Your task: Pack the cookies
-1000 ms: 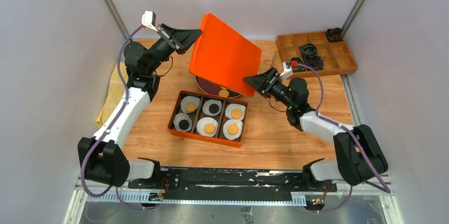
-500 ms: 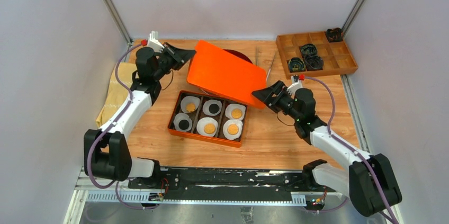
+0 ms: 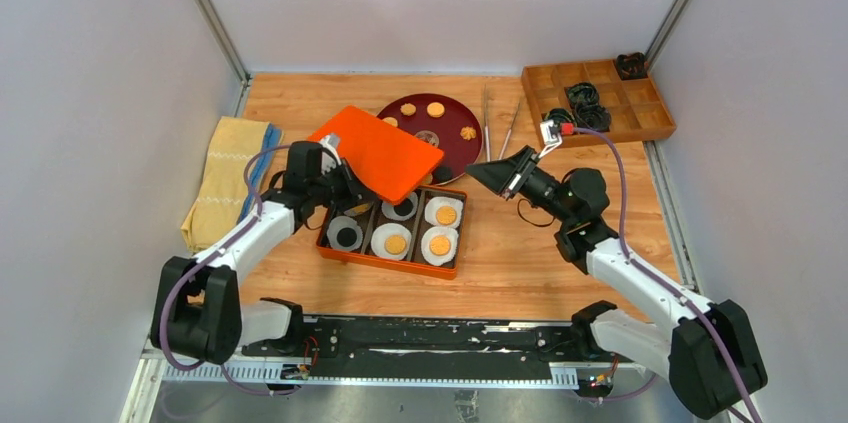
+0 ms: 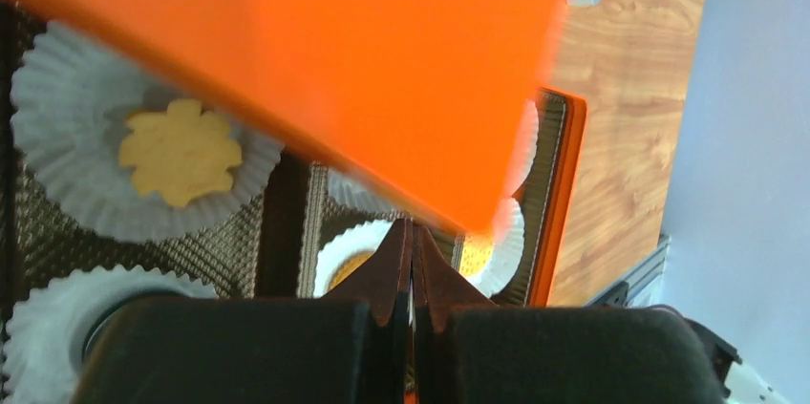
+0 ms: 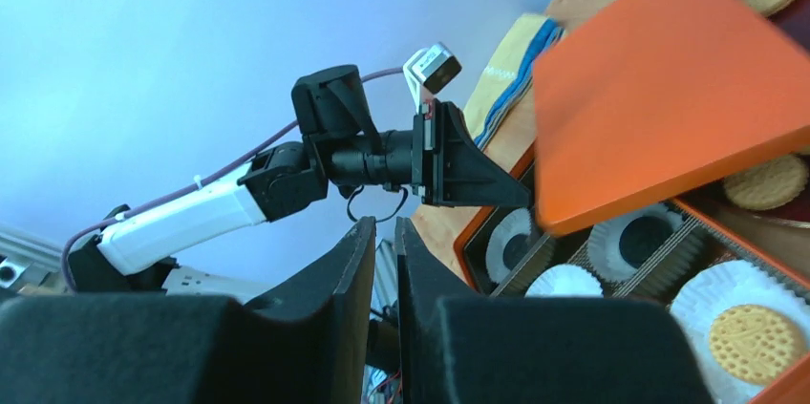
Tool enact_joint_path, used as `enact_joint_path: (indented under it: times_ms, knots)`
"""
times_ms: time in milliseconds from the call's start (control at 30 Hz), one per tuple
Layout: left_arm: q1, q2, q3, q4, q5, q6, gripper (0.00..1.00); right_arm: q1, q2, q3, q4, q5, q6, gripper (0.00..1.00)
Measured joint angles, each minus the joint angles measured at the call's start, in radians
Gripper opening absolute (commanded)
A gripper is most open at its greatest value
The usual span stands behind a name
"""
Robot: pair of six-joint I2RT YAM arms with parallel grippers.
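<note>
Pinched between the fingers of the left gripper (image 3: 338, 186) is the near edge of a flat orange lid (image 3: 380, 151). The jaws are pressed fully together on it. From that grip the lid slopes up and away from the gripper, hanging tilted over the far-left corner of an orange box (image 3: 387, 257).

Directly under this gripper, in its wrist view, the box is lined with white fluted paper cups (image 4: 57, 137). The cookies (image 3: 396, 242) lie one to a cup. Those just beyond the fingertips towards the right arm are golden-tan. Two black cookies (image 3: 403, 206) sit nearer: one beside the gripper's tip under the lid's lower edge, one just below the gripper in the near-left cup. The cup closest to the fingers is partly covered by the lid, and the wrist view shows a flower-shaped tan biscuit in it.

Beyond the lid, on its far side from the left gripper, a dark red plate (image 3: 452, 121) carries several loose tan and orange-brown cookies. The lid hides the plate's near-left rim.

Off to the box's far-right corner the right gripper (image 3: 475, 172) hangs in the air, pointing towards the lid but apart from it. Its fingers are drawn almost together with only a thin slit between them, and they hold nothing. Behind this gripper, metal tongs (image 3: 487, 118) lie on the table beside the plate.
</note>
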Motion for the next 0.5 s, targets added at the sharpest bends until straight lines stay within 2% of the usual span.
enact_joint_path:
  times_ms: [233,367,433,500]
  knots:
    - [0.005,-0.089,-0.016,-0.068,0.011,0.034,0.00,0.026,0.051,0.001,-0.009,-0.040,-0.007,0.23]
    - [0.005,-0.108,0.010,-0.110,0.003,0.046,0.00,0.028,0.047,0.033,-0.124,-0.035,-0.062,0.46]
    - [0.005,-0.107,0.044,-0.137,-0.006,0.053,0.00,0.028,0.043,0.071,-0.203,-0.022,-0.103,0.54]
    - [0.005,-0.108,0.087,-0.162,-0.021,0.056,0.00,0.028,0.042,0.136,-0.301,-0.008,-0.160,0.56]
